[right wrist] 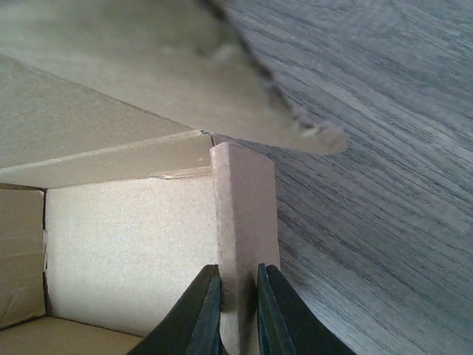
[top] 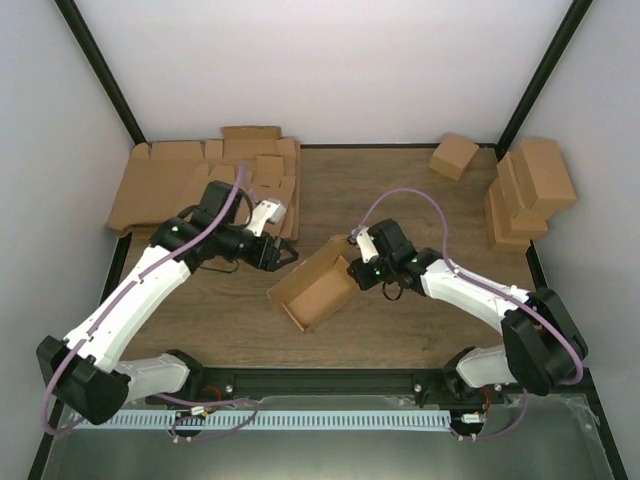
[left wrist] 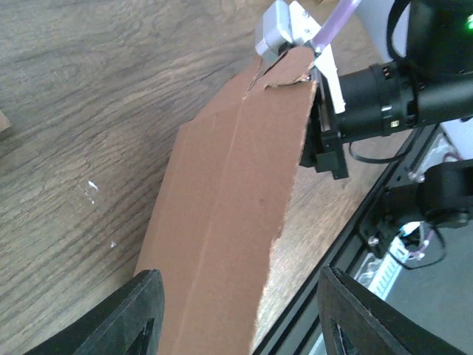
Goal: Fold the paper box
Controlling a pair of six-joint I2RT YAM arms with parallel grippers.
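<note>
Brown cardboard box (top: 315,285), half-formed, sits centre frame on the wooden table (top: 400,190). Right gripper (right wrist: 238,285) pinches its thin end wall; left gripper (left wrist: 240,296) hovers wide open. Danger: that one-sided pinch could slip or crease the wall, letting the box sag flat.

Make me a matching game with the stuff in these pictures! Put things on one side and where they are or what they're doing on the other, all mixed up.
Things:
1. half-folded box
2. flat cardboard sheets
3. stack of folded boxes
4. right tool

Places or states:
A. far right side
B. pinching a cardboard wall
C. far left corner
D. in the middle

Pairs: 1-D, 2-C, 3-A, 4-B
</note>
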